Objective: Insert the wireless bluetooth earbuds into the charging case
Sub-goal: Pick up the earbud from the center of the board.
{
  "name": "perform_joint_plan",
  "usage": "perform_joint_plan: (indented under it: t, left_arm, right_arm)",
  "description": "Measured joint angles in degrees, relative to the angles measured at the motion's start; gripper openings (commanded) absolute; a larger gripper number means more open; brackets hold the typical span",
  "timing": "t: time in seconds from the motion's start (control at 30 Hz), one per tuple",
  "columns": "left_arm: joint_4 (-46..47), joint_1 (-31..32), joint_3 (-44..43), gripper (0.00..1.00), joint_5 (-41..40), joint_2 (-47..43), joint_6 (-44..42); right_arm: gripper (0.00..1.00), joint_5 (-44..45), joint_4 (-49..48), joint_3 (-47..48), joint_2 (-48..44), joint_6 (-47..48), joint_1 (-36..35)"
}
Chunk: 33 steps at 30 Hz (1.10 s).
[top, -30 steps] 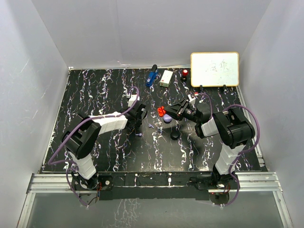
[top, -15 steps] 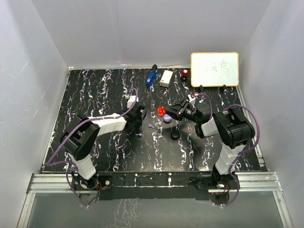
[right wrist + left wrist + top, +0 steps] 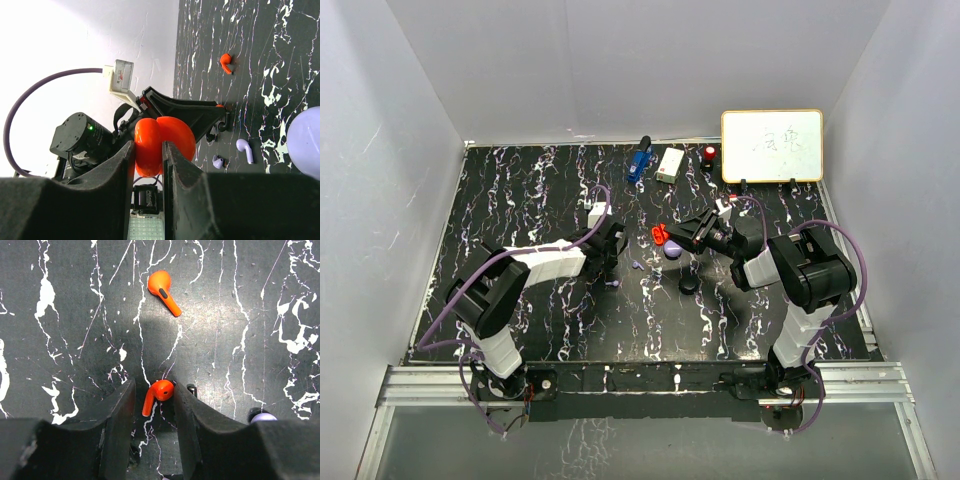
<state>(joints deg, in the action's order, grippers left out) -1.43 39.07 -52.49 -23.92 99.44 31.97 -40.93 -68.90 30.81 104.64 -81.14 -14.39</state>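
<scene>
- Black marble-patterned tabletop, streaked with white and lavender veins, fills the middle of the top view and is enclosed on three sides by plain white walls.
- An aluminium rail is seen along the lower edge of the tabletop, where both arm bases are bolted.
- A whiteboard with faint writing is propped at the upper right of the tabletop; a blue object, a white box and a small red-and-black object are lined up to its left along the far edge.
- The left gripper is lowered to the surface with its fingers parted, one on each side of a red earbud that lies on the tabletop; a narrow gap is visible beside the bud's stem.
- A second red earbud lies apart from it, towards the top of the left wrist view.
- The right gripper is clamped on the red charging case, which is held off the surface near the centre of the table.
- A lavender case and a black round case rest just below the right gripper in the top view.
- A lavender earbud lies on the tabletop near the lavender case.
</scene>
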Motion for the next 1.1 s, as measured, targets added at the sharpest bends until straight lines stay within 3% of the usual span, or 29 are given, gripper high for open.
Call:
perform_joint_plan:
  t: [0.57,0.9,1.1]
  left_arm:
    - [-0.1,0.0,0.0,0.0,0.4,-0.2,-0.3]
    - [-3.3,0.1,0.0,0.0,1.7,-2.8,-3.6]
    - [3.3,0.1,0.0,0.0,3.8,-9.2,-7.0]
  right_arm:
    - [0.0,0.0,0.0,0.0,0.0,0.0,0.0]
    - [0.0,-0.2,0.1,0.0,0.0,0.0,0.0]
    - [0.0,-0.7,1.4,0.1,0.0,0.3,0.0]
